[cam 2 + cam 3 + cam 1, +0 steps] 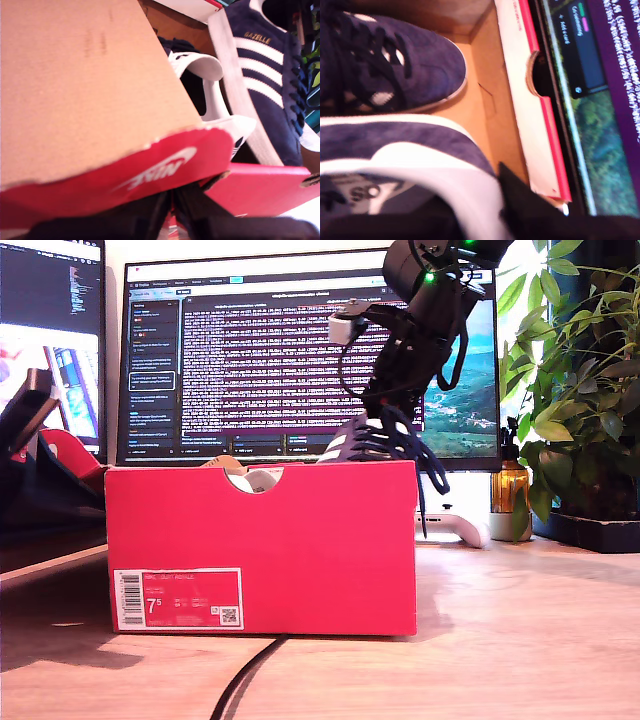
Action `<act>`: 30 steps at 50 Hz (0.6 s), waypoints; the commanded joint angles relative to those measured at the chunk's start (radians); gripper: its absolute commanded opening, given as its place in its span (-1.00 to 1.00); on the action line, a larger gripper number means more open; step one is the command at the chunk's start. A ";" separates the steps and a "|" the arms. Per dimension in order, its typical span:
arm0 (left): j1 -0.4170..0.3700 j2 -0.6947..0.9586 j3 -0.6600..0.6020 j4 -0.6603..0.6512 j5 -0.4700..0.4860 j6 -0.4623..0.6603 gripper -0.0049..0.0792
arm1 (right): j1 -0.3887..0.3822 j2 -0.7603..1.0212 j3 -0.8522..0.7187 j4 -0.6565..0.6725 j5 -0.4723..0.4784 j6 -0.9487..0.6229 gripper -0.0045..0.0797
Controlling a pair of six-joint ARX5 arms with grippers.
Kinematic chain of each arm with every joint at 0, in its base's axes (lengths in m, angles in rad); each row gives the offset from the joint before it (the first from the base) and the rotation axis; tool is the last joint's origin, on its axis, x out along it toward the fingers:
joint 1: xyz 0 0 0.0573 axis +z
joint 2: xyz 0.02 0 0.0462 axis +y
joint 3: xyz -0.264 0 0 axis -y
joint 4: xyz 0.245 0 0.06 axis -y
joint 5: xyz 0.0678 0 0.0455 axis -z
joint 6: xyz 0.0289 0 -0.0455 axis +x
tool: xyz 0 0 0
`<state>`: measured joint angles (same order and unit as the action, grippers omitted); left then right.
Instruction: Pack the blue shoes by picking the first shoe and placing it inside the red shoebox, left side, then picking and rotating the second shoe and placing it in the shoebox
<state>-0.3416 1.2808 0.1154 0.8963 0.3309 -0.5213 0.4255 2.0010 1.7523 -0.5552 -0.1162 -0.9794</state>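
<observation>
The red shoebox (300,540) stands on the desk with its 7.5 label and notch facing the exterior camera. One blue shoe (420,65) lies inside it, its white heel (200,75) toward the lid. My second gripper (470,220) is shut on the heel of the other blue shoe (375,445), which hangs tilted over the box's end at the exterior view's right, partly below the rim. That shoe's stripes (260,65) also show in the first wrist view. My first gripper (172,197) is shut on the swoosh flap of the raised red lid (165,167).
A large monitor (260,350) stands just behind the box, with a second screen (50,330) at the exterior view's left. A plant (580,390), an amber bottle (510,490) and a white object (465,525) sit at that view's right. A black cable (245,675) runs under the box front.
</observation>
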 commanded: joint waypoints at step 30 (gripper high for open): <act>-0.002 0.003 0.035 -0.013 0.001 -0.002 -0.93 | 0.129 0.023 0.068 -0.009 0.230 0.209 -0.89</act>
<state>-0.3447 1.2808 0.1261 0.8677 0.3336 -0.5213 0.5415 2.0048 1.7695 -0.5617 0.1059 -0.8387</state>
